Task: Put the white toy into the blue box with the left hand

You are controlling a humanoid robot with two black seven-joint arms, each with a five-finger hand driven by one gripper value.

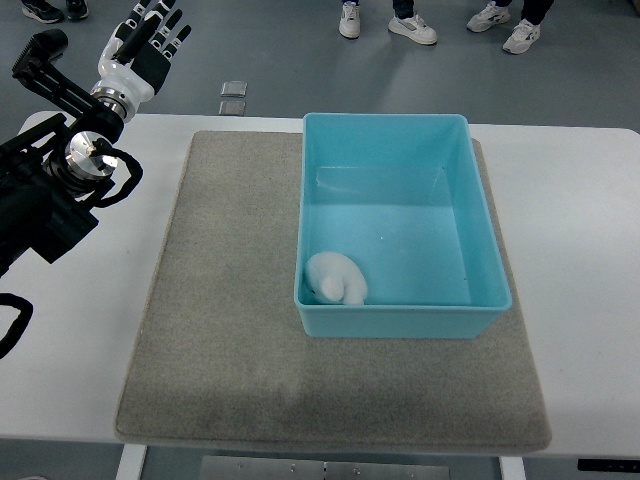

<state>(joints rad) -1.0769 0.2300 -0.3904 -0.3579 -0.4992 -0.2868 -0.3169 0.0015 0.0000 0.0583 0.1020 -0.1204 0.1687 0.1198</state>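
Top view shows the white toy (335,279) lying inside the blue box (480,230), on its floor at the near-left corner, close against the left and near walls. Placement appears complete; nothing of the task looks outstanding beyond the arm standing clear. The box sits on a grey mat (220,330) on the white bench (580,300). The left robot hand (150,45) is raised beyond the bench's far-left corner, fingers spread and holding nothing, well apart from toy and box. Right arm not visible. Persons' shoes (415,25) show along the far floor.
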